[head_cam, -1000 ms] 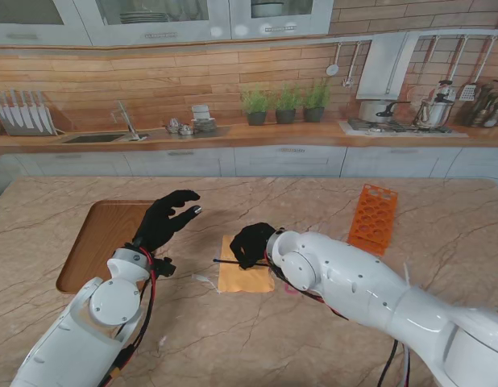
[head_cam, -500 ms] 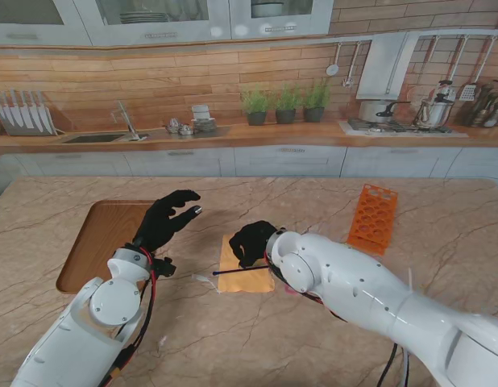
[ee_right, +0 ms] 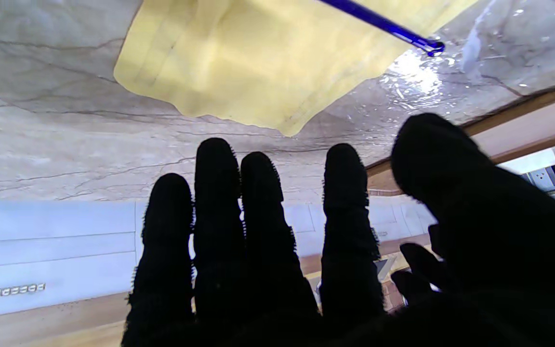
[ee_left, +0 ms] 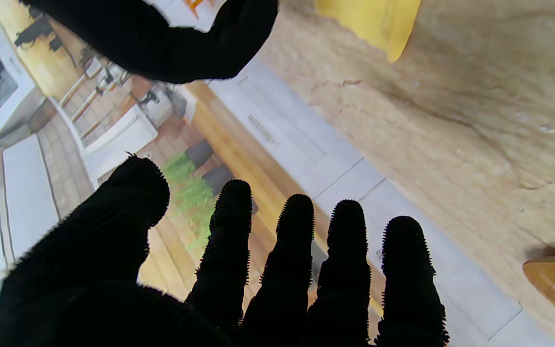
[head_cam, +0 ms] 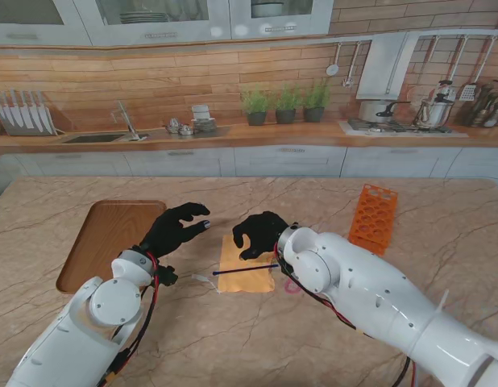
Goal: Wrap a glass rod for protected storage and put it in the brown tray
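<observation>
Both robot hands, left robot hand (head_cam: pixel 175 229) and right robot hand (head_cam: pixel 259 233), hover fingers apart, empty; glass rod (head_cam: pixel 245 270) lies across yellow sheet (head_cam: pixel 242 278); fold the sheet's edge over gently, pinning the rod against rolling.

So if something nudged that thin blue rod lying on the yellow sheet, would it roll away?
Probably. The rod looks thin, round and smooth, so it would likely roll. One end overhangs the yellow sheet, so it may slide onto the table. Being glass, it is likely stiff and breakable.

A marble tabletop (head_cam: pixel 233 339) fills the foreground. At twelve o'clock runs a wooden backsplash (head_cam: pixel 152 81) under white cabinets (head_cam: pixel 160 16), with potted herbs (head_cam: pixel 286 105); sink (head_cam: pixel 96 137) at ten, stove (head_cam: pixel 394 125) at two.
</observation>
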Available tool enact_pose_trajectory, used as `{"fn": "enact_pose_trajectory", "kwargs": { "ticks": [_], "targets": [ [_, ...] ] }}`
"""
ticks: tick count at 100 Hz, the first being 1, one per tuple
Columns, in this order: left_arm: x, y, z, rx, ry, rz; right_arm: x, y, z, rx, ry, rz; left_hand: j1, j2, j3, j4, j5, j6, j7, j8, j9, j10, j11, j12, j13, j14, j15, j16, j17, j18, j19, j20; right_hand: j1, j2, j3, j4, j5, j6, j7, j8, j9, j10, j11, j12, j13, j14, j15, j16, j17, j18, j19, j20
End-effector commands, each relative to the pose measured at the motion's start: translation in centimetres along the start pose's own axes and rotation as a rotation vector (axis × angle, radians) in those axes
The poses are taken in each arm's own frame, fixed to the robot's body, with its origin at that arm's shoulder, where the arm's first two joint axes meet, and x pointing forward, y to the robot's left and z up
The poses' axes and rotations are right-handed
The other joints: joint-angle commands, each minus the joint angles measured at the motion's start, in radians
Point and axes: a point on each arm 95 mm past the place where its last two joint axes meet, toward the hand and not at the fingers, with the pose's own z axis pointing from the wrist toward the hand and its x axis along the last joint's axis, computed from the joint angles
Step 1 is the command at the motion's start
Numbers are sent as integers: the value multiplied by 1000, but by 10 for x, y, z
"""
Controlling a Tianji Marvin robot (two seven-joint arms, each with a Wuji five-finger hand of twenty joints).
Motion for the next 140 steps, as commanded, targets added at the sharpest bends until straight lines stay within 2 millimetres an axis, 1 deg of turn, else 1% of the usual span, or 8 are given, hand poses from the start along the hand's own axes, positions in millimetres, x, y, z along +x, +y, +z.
{"fn": "enact_pose_trajectory", "kwargs": {
  "ticks": [1, 14, 27, 36, 74, 107, 131, 140],
  "targets": [
    [-2, 6, -6, -41, 0, 43, 2, -8, -7, 17, 3, 5, 6, -46, 29, 19, -31, 3, -6, 3, 12, -8, 22, 14, 12, 11, 21, 19, 1, -17, 31, 28, 27, -56, 43, 48, -31, -22, -17, 32, -31, 17, -19, -15, 9, 27, -46, -28, 7, 31, -13, -16],
    [-3, 10, -8, -113, 4, 140, 0, -11, -20, 11, 4, -1, -8, -97, 106, 12, -51, 6, 11, 11, 3, -19, 63, 49, 13, 3, 40, 34, -1, -30, 44, 49, 48, -86, 58, 51, -69, -37, -21, 66, -31, 0, -9, -8, 49, 6, -56, -30, 26, 22, -18, -18],
    [-1, 18, -10, -176, 18, 215, -1, -18, -32, 7, 17, -27, -19, -148, 196, 3, -72, 18, 32, 13, -4, -31, 104, 85, 11, -6, 68, 58, -3, -43, 78, 89, 43, -110, 63, 45, -85, -19, -18, 83, -51, -3, 86, 31, 28, -26, 82, 53, 19, -10, 0, 4],
    [0, 25, -11, -211, 33, 279, -1, -23, -39, 6, 25, -52, -26, -170, 230, 0, -76, 29, 49, 15, -3, -38, 123, 100, 14, -12, 89, 75, -1, -48, 106, 119, 27, -118, 55, 41, -83, -20, -15, 84, -73, 0, 118, 43, 11, -34, 124, 74, 12, -19, 9, 12],
    [10, 58, -11, -267, 101, 488, -6, -39, -65, 6, 57, -163, -43, -212, 333, -8, -63, 38, 160, 53, 18, -43, 241, 202, 29, -13, 220, 189, -41, -51, 167, 229, 22, -129, 71, 46, -55, -159, 14, 116, -178, -5, 206, 113, -76, -70, 243, 137, -43, -53, 28, 34],
    [9, 71, -15, -277, 128, 594, -6, -52, -72, 34, 108, -239, -29, -196, 358, -7, -34, 34, 223, 76, 44, -46, 312, 265, 47, -9, 288, 244, -30, -43, 189, 238, 28, -147, 98, 46, -114, -217, 31, 130, -278, -18, 223, 146, -144, -112, 283, 162, -83, -87, 38, 58],
    [10, 73, -14, -280, 137, 610, -7, -58, -67, 31, 123, -285, -27, -183, 357, -5, -31, 31, 237, 82, 47, -48, 320, 274, 50, -6, 297, 250, -26, -45, 196, 234, 19, -130, 84, 47, -156, -235, 47, 135, -317, -19, 249, 162, -162, -129, 319, 175, -91, -99, 55, 70],
    [9, 72, -13, -274, 137, 615, -9, -60, -64, 33, 132, -311, -22, -174, 359, -2, -27, 33, 259, 92, 56, -48, 338, 286, 55, -8, 302, 253, -24, -43, 199, 230, 15, -132, 79, 46, -215, -241, 48, 136, -342, -21, 263, 171, -169, -140, 332, 178, -90, -107, 61, 71]
  ]
}}
